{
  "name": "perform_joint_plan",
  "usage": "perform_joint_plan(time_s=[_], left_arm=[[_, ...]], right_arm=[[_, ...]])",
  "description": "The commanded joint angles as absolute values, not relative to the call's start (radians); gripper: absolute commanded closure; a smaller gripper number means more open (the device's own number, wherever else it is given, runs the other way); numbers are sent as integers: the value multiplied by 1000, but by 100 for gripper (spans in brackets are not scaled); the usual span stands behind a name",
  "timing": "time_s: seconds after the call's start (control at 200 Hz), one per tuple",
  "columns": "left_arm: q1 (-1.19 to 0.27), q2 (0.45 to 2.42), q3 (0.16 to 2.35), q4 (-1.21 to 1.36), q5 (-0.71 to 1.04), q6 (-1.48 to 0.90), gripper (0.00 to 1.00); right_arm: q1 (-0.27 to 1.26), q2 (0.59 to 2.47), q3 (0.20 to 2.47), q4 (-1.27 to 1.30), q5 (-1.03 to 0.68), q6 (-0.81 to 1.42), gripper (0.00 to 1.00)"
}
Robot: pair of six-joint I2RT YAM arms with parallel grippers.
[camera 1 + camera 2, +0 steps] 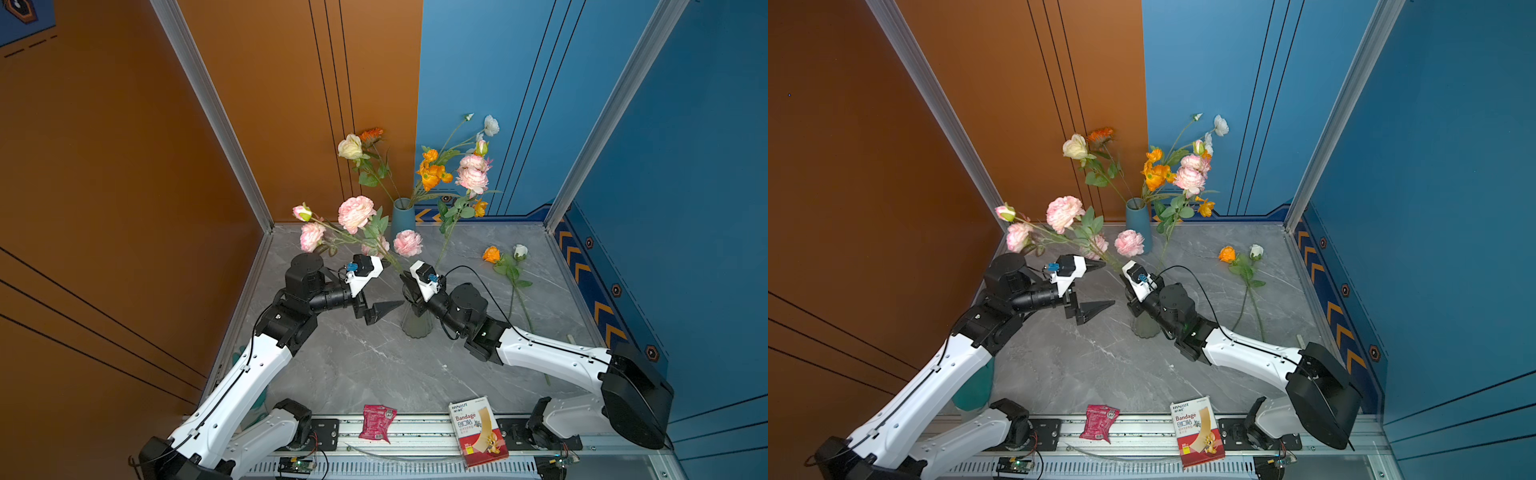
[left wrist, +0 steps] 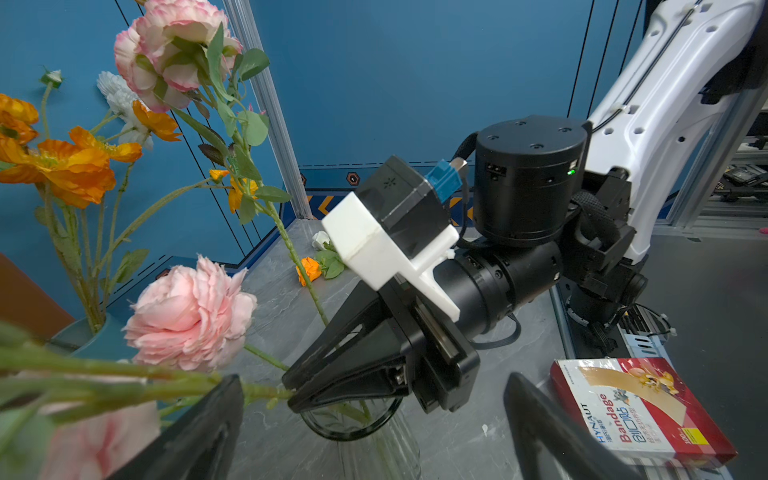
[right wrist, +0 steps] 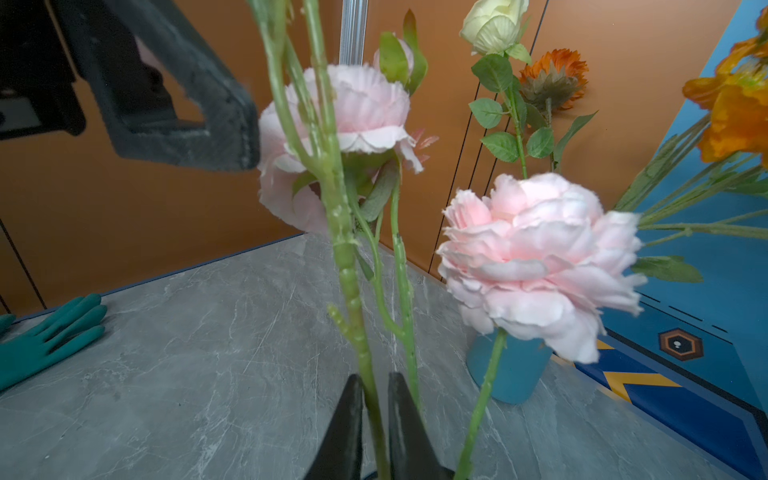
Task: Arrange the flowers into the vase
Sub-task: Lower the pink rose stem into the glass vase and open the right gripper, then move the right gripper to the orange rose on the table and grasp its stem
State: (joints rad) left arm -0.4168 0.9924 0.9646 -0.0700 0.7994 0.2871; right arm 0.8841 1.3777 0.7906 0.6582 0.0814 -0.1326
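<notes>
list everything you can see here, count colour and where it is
table: one, grey marble, under everything
blue vase: one, blue, back middle by the wall
glass vase: one, clear, table centre under the right arm
standing flowers: several, orange, cream, white, pink, at the back around the blue vase
pink flowers: one branching spray, pink, leaning left from the glass vase
loose flowers: two, orange and white, lying on the table's right
bandage box: one, red and white, front rail
packet: one, red, front rail
glove: at least one, teal, table's left edge
left gripper: one, black fingers wide open, beside the spray
right gripper: one, black fingers either side of the spray's stem, grip unclear
</notes>
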Motion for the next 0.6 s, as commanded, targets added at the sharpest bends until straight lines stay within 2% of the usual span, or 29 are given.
perform_joint_plan(time_s=[0.0,0.15,0.36,0.46,0.596], left_arm=[[-439,995,960,-57,834,273,2],[-503,996,954,-56,817,282,2],[-566,995,944,-57,761,301,2],[-607,1006,940,-58,728,310,2],[-680,1024,938,-70,623,332,2]], right_arm=[[883,1342,775,686,78,-114,81],[884,1330,769,678,82,-113,80],[879,1294,749,675,131,-118,72],[868,1253,736,646,206,-109,60],[815,1185,757,460,423,-33,40]])
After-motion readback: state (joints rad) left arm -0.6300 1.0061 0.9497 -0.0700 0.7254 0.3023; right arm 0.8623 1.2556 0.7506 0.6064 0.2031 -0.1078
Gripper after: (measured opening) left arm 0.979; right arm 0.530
